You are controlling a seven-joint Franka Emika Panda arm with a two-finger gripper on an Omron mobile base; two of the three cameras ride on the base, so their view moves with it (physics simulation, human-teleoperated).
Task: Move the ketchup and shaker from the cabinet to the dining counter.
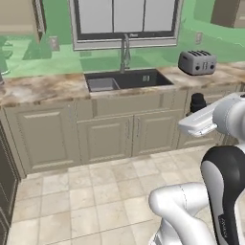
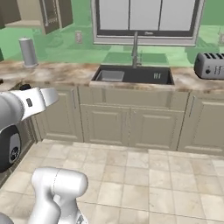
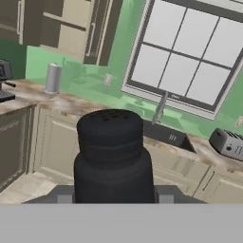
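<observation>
You've got the shaker [image 3: 110, 156] clamped in the gripper [image 3: 114, 197] right now, jaws closed on its lower body, its perforated black cap standing up toward the hand camera. Upright is how you want it: a tilted shaker could spill or slip between the pads.

In the left base view the shaker [image 1: 197, 101] pokes up just behind the white hand, carried in the air in front of the cabinets to the right of the sink [image 1: 127, 79], below the level of the kitchen worktop [image 1: 43, 87] and well clear of it. My guess is that's a carrying height, not a placing one.

The cabinet [image 2: 48, 15] hangs up and to the left of the sink, one door swung open, presumably because the ketchup is yet to be fetched from it; I can't make it out inside. The toaster [image 1: 197, 62] sits to the right of the sink, the grey cylinder [image 2: 28, 52] to its left, both untouched on the worktop.

Judging by this, you're mid-transfer with the first item, and the dining counter must lie somewhere away from the sink.
</observation>
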